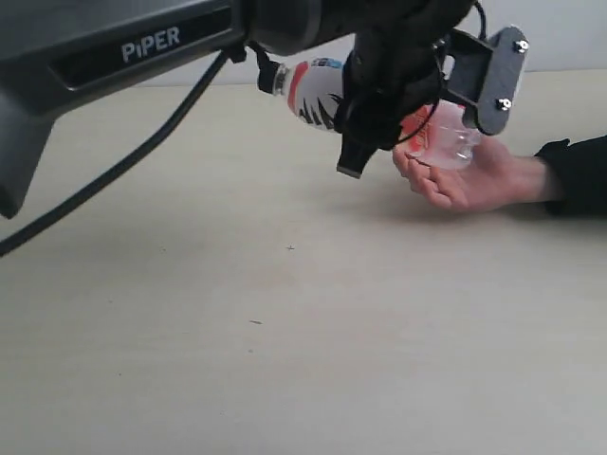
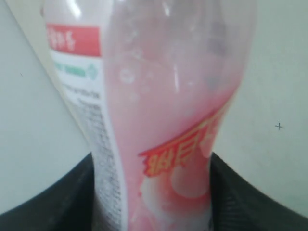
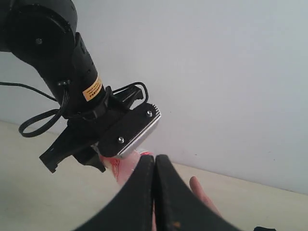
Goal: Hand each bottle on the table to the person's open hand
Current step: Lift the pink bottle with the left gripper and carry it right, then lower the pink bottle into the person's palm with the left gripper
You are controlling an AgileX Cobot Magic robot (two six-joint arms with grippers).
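The bottle (image 1: 308, 90), pink and white with a black cap (image 1: 270, 78), lies on its side, clamped across its middle between the two black fingers of the left pincer (image 2: 151, 163), well above the bench (image 1: 285, 332). The cap end sticks out on one side of that pincer and the clear base on the other. The base sits just under and beyond the pincer, over the palm of the hand (image 1: 474, 180); whether it rests on the skin cannot be told. The hand is open, palm up, just below the left pincer, its wrist in a black sleeve (image 1: 579, 171) on the far side from the cap. The left arm (image 1: 142, 43) carrying the pincer is marked PiPER. The right pincer (image 3: 155, 161) has its fingers pressed together with nothing between them; the hand's fingertips and a bit of the bottle show just past its tips, and the left pincer hangs above them.
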